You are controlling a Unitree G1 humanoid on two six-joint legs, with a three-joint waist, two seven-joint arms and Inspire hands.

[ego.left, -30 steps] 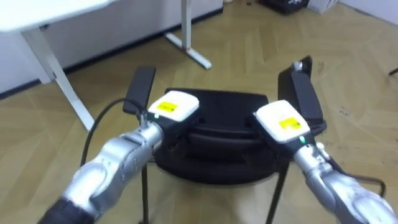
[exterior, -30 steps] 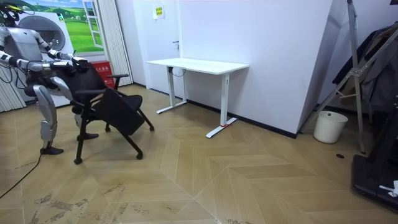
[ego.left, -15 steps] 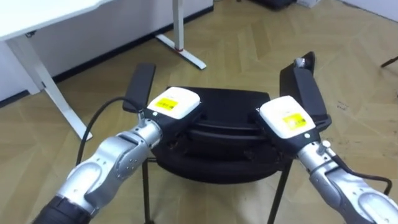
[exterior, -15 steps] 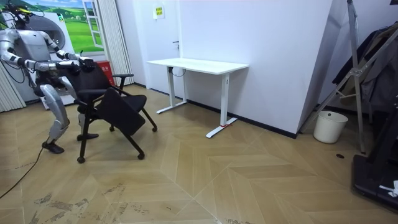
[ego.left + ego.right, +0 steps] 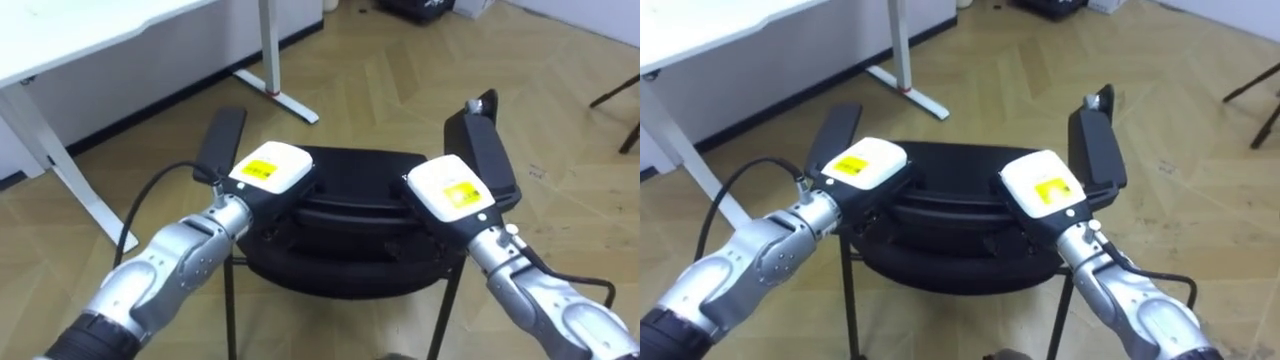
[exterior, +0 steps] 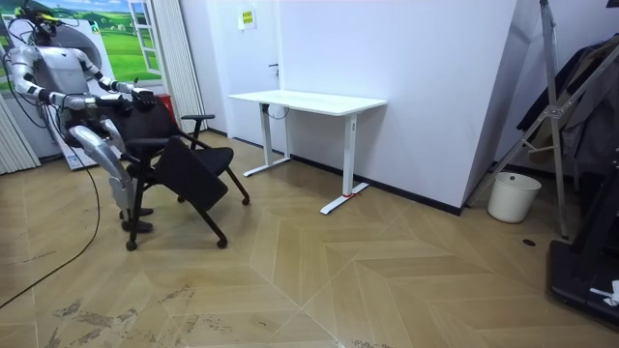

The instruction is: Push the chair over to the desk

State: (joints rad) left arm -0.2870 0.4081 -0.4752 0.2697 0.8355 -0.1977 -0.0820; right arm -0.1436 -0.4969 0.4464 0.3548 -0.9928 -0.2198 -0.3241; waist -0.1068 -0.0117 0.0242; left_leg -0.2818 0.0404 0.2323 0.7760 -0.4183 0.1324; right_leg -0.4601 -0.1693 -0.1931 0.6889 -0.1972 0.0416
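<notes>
The black chair [image 5: 352,212] is seen near the white desk [image 5: 80,40], with the robot behind it. The left hand [image 5: 268,168] and right hand [image 5: 448,190] are laid on its backrest top, apart; whether they clasp it cannot be told

Showing as matt black all across the chair [image 5: 352,200], with the flat armrests [image 5: 482,158] looking like dull moulded plastic and the seat looking softer, perhaps cloth-covered. Gleaming in smooth, glossy white plastic over the back of the left hand [image 5: 268,168] and of the right hand [image 5: 448,190]. Spreading underneath as wooden parquet floor [image 5: 400,70] with a satin sheen, and standing close by as a smooth white desk [image 5: 90,30] on a white-painted metal frame [image 5: 268,45] against a matt white wall [image 6: 416,77].
</notes>
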